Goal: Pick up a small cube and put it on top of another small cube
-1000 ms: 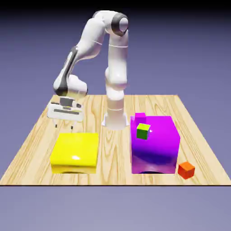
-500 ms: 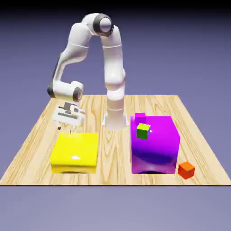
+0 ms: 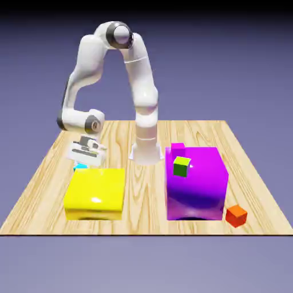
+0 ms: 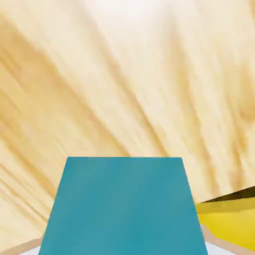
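Note:
The small cube (image 3: 80,167), cyan-blue, is held just off the table behind the yellow block's far left corner, and only a sliver of it shows in the exterior view. My gripper (image 3: 83,163) has come down onto it and is shut on it. In the hand view the small cube (image 4: 122,206) fills the lower middle, large, and hides most of both fingertips; wood grain lies beyond it. A small green cube (image 3: 181,166) rests on top of the purple block. A small orange cube (image 3: 236,215) lies on the table at the exterior view's right front.
The big yellow block (image 3: 95,193) stands right in front of the gripper, and its edge (image 4: 229,219) shows in the hand view. The tall purple block (image 3: 196,182) stands at the exterior view's right, with the robot's base (image 3: 145,150) behind, between the two blocks.
The arm has sunk toward the table behind the yellow block. The jaws, wide apart before, have closed on the cyan-blue cube.

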Available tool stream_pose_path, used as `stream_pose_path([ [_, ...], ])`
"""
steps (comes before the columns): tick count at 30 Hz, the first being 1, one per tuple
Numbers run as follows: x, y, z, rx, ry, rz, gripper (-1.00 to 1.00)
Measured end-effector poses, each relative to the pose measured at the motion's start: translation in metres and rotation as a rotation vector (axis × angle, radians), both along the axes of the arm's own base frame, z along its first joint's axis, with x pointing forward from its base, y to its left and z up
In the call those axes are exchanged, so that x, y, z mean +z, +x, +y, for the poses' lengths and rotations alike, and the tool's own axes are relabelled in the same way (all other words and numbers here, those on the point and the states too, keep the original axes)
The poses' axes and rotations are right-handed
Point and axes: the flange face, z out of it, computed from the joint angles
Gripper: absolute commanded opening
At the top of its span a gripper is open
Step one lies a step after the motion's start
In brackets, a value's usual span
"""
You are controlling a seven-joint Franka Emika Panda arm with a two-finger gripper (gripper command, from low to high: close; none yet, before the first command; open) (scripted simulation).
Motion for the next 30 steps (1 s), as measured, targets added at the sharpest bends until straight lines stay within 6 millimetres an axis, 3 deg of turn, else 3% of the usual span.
stream_pose_path([
  [5,0.018,-0.012,0.005,-0.003,0.002,0.023,-1.00],
  [6,0.026,0.009,-0.006,0.054,-0.037,-0.010,-1.00],
  [8,0.027,0.018,-0.014,0.139,-0.051,0.001,-1.00],
  [15,0.025,0.002,-0.063,0.307,-0.111,-0.073,-1.00],
  [18,0.040,0.043,-0.071,0.541,-0.189,-0.129,-1.00],
  [22,0.062,0.104,-0.065,0.874,-0.278,-0.203,-1.00],
  [30,0.109,0.210,-0.012,1.535,-0.393,-0.343,-1.00],
])
